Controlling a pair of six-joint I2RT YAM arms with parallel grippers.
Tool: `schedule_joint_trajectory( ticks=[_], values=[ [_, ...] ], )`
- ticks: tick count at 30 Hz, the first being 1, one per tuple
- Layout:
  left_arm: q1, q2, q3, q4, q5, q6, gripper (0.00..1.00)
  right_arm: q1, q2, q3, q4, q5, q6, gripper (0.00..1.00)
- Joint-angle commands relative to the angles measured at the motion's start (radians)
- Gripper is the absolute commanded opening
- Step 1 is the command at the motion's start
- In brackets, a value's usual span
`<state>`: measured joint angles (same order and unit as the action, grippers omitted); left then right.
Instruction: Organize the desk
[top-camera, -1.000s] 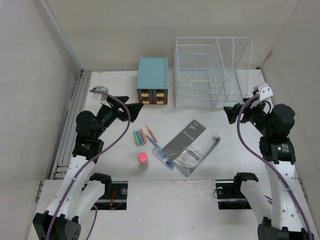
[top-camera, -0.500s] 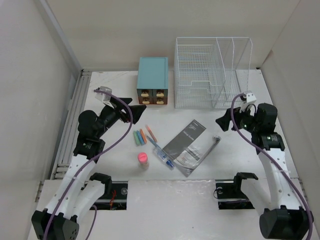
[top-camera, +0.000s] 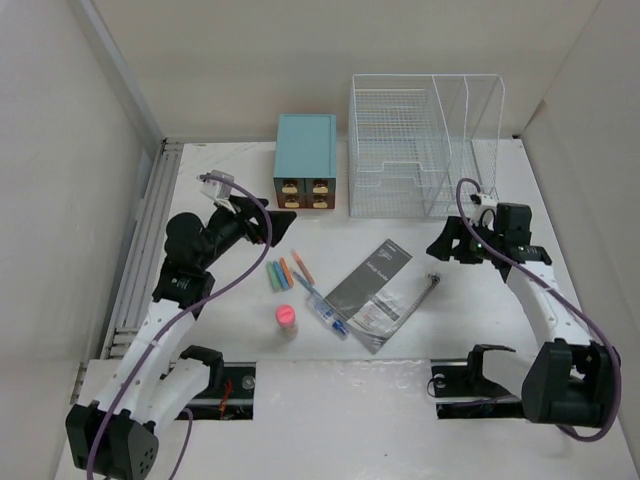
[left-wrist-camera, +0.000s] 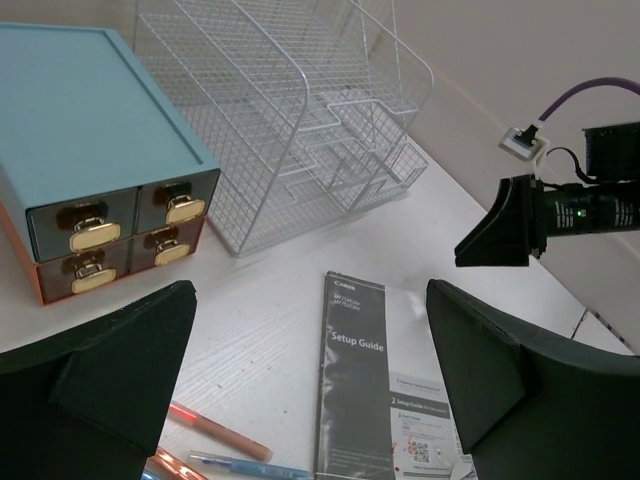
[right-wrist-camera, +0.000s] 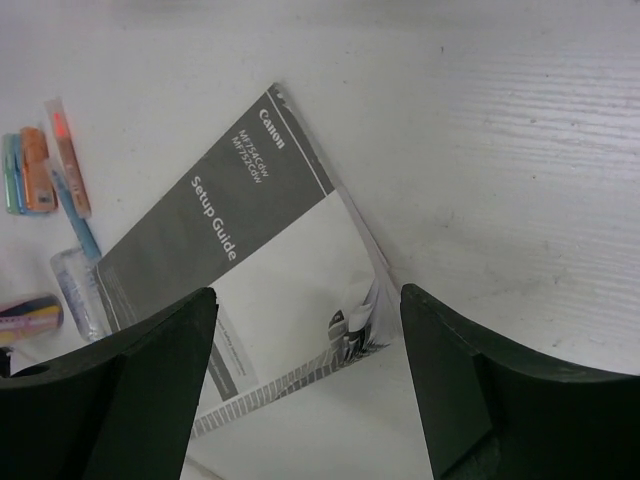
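The white desk (top-camera: 480, 310) holds a grey Setup Guide booklet (top-camera: 372, 282) at its middle, also in the left wrist view (left-wrist-camera: 385, 400) and the right wrist view (right-wrist-camera: 215, 235). Left of it lie coloured highlighters (top-camera: 279, 274), an orange pen (top-camera: 302, 266), a blue pen (top-camera: 325, 312) and a small pink-capped item (top-camera: 286, 318). My left gripper (top-camera: 277, 222) is open and empty, held above the desk in front of the teal drawer box (top-camera: 305, 160). My right gripper (top-camera: 438, 246) is open and empty, above the booklet's right edge (right-wrist-camera: 308, 300).
A white wire-mesh rack (top-camera: 420, 145) stands at the back beside the drawer box. A striped edge with a crumpled corner runs along the right of the booklet. Metal rails (top-camera: 140, 250) run along the desk's left edge. Walls close in on three sides.
My right gripper has moved left and down toward the booklet's right side. My left gripper has shifted slightly right and down. Both stay open and nothing on the desk has moved.
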<state>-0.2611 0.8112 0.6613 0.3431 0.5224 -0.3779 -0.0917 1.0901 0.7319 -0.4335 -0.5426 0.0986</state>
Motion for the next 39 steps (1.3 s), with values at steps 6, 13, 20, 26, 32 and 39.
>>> schedule_joint_trajectory(
  ticks=[6, 13, 20, 26, 32, 39],
  values=[
    [-0.004, 0.04, 0.038, 0.01, 0.033, 0.053, 1.0, -0.005, 0.085, -0.019, 0.11, 0.032, 0.056, 0.79],
    [-0.004, 0.069, 0.047, 0.01, 0.103, 0.073, 1.0, -0.014, 0.227, -0.019, 0.098, -0.011, 0.066, 0.79],
    [-0.004, 0.06, 0.047, 0.01, 0.103, 0.093, 1.0, -0.014, 0.33, -0.019, 0.108, -0.049, 0.036, 0.79],
    [-0.004, 0.06, 0.047, 0.01, 0.103, 0.111, 1.0, -0.014, 0.381, -0.037, 0.108, -0.129, 0.003, 0.76],
    [-0.004, 0.06, 0.057, 0.0, 0.094, 0.132, 1.0, 0.078, 0.424, -0.037, 0.108, -0.16, -0.007, 0.75],
    [-0.004, 0.06, 0.057, -0.009, 0.085, 0.142, 1.0, 0.125, 0.447, -0.037, 0.096, -0.171, -0.007, 0.54]
  ],
)
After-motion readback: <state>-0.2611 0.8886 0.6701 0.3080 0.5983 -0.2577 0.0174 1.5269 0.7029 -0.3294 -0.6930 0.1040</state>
